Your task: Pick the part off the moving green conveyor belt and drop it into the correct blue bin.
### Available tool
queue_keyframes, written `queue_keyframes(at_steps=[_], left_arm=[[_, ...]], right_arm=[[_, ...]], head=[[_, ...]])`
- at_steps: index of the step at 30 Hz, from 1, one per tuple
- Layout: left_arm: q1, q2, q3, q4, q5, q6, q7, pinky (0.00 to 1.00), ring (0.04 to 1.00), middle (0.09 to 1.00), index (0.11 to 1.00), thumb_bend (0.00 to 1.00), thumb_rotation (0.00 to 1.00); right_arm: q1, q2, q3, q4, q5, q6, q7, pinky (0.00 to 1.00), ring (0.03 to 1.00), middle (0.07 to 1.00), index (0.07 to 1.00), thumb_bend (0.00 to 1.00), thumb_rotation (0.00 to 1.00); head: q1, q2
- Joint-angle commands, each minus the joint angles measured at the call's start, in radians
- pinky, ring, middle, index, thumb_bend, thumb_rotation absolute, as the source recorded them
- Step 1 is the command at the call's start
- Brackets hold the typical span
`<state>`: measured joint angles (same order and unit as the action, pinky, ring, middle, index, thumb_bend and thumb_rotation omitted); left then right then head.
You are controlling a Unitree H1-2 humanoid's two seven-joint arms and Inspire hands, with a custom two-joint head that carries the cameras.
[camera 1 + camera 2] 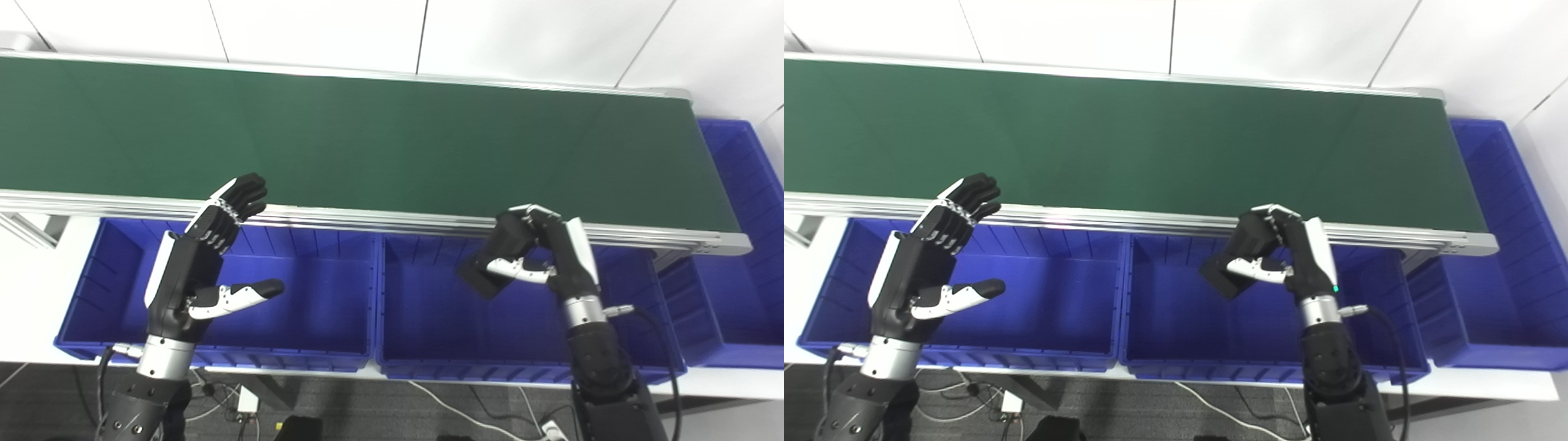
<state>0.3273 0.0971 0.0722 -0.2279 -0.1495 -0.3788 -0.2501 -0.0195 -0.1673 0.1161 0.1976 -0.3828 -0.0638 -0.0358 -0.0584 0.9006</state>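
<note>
- Holding the black part [497, 260] clenched in our right hand [547, 257], we have it off the conveyor belt [367, 147], hanging over the middle blue bin [429, 361] directly beneath the hand.
- Its long axis slants down and away from our palm (toward the left).
- Our left hand [196, 269] hovers spread and empty, well apart.

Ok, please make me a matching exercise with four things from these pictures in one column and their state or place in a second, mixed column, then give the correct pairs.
Things:
1. left hand
2. right hand
3. black part
4. green conveyor belt

States or places:
A. held above the middle blue bin
B. nothing lies on its visible surface
C. open, fingers apart, holding nothing
D. shut on a dark block

Pairs: 1-C, 2-D, 3-A, 4-B
</note>
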Motion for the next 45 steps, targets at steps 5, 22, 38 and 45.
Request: queue_keyframes(at_steps=[5,22,38,45], left_arm=[[0.005,-0.002,-0.003,-0.013,0.021,-0.033,0.036,0.84,0.870,0.871,0.850,0.75,0.30],[0.031,-0.004,-0.041,0.045,0.014,-0.073,0.044,0.83,0.875,0.870,0.845,0.76,0.24],[0.041,-0.026,-0.046,0.101,0.045,-0.091,0.023,0.85,0.876,0.869,0.842,0.76,0.21],[0.040,-0.030,-0.031,0.124,0.036,-0.091,0.007,0.85,0.883,0.867,0.840,0.78,0.23]], right_arm=[[-0.048,-0.053,0.079,0.023,0.000,0.080,0.145,0.79,0.894,0.932,0.943,0.90,0.57],[0.129,-0.047,0.045,-0.185,0.228,-0.259,0.143,0.95,0.982,0.997,1.000,1.00,0.84],[0.157,-0.005,0.054,-0.051,0.263,-0.406,0.090,0.88,0.944,0.975,1.000,0.97,0.75],[0.164,-0.006,0.077,-0.035,0.263,-0.406,0.053,0.90,0.941,0.977,1.000,0.94,0.74]], head=[[0.007,-0.010],[0.131,-0.192],[0.141,-0.311],[0.134,-0.317]])
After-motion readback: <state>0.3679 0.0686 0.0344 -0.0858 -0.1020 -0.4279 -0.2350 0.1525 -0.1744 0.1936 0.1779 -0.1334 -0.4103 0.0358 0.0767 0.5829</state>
